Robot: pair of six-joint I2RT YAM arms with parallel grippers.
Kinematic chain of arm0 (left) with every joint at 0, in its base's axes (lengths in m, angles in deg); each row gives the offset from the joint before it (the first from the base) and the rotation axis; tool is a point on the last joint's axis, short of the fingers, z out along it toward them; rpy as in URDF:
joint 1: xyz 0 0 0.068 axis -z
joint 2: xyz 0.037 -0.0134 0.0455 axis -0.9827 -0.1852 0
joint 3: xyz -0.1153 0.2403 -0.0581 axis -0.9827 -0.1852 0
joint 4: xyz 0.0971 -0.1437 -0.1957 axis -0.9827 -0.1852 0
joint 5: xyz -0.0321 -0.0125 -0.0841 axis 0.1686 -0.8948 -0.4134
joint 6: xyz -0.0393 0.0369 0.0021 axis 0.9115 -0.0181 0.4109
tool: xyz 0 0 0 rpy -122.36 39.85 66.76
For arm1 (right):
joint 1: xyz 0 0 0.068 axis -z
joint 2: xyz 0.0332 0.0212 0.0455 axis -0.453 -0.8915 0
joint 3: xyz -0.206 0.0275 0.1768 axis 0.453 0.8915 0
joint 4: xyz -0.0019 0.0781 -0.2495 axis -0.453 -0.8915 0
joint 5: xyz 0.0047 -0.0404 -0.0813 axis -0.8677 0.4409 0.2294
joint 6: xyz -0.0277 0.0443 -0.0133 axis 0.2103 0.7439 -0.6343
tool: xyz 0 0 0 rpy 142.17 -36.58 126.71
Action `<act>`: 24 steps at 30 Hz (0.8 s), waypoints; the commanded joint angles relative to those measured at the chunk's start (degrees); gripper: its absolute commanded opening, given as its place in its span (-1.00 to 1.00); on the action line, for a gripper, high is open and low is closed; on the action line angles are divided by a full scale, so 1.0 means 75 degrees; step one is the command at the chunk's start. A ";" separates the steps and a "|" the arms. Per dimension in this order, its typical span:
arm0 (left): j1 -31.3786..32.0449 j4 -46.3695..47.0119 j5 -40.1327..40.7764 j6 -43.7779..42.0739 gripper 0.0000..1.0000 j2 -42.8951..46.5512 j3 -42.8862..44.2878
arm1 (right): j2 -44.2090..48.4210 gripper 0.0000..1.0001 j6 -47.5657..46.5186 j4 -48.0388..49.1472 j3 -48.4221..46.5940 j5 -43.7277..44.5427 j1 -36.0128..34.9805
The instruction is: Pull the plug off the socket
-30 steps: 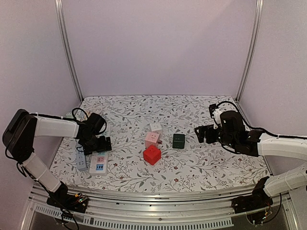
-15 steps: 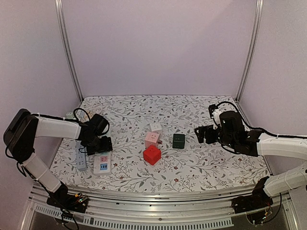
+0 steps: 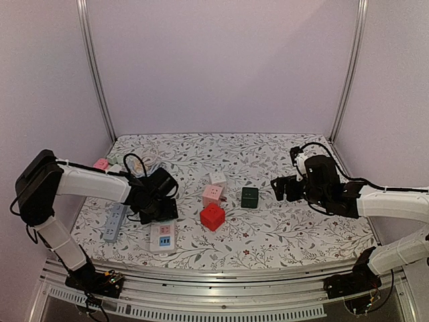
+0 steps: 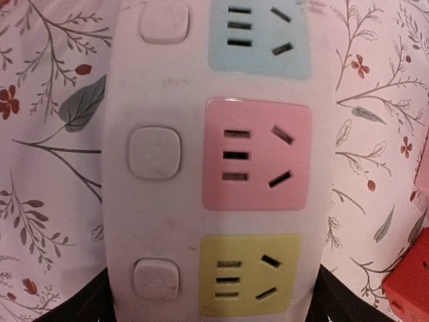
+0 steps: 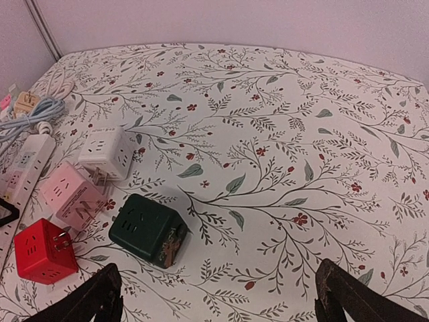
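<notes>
The white power strip (image 4: 154,221) lay flat near the front left of the floral surface (image 3: 288,228), one end clasped by the left pincer (image 3: 161,216). Blue, pink and yellow socket panels ran along it, each with a white button beside it. Just to its right sat four plug adapters close together: a red cube (image 3: 212,217), pink cube (image 3: 212,194), white cube (image 3: 217,178) and dark green cube (image 3: 249,196), with metal prongs showing on the red and white.

A robot test cell in a laboratory is shown. The bench (image 3: 281,235) is covered with a floral cloth and enclosed by plain lilac panels (image 3: 221,67) set between aluminium posts (image 3: 94,67). Two white arms (image 3: 87,181) are bolted to a slotted aluminium rail (image 3: 221,305) at the near edge, where loose cabling (image 3: 365,298) is seen. A white power strip (image 3: 163,236) and cube adapters (image 3: 212,217) are laid on the cloth.
</notes>
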 commanded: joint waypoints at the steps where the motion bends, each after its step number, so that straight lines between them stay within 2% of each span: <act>1: 0.0817 0.0447 -0.0775 0.0479 0.20 -0.0446 0.0417 | -0.0044 0.97 -0.0071 -0.0043 -0.0166 0.0081 0.0048; 13: 0.1910 0.1115 -0.1164 0.0773 0.19 -0.2215 0.2642 | 0.0044 0.97 -0.0146 -0.0053 -0.0132 0.0266 0.0048; 24: 0.2476 0.1494 -0.1481 0.0960 0.19 -0.3651 0.4473 | 0.0161 0.97 -0.0175 -0.0047 -0.0095 0.0332 0.0055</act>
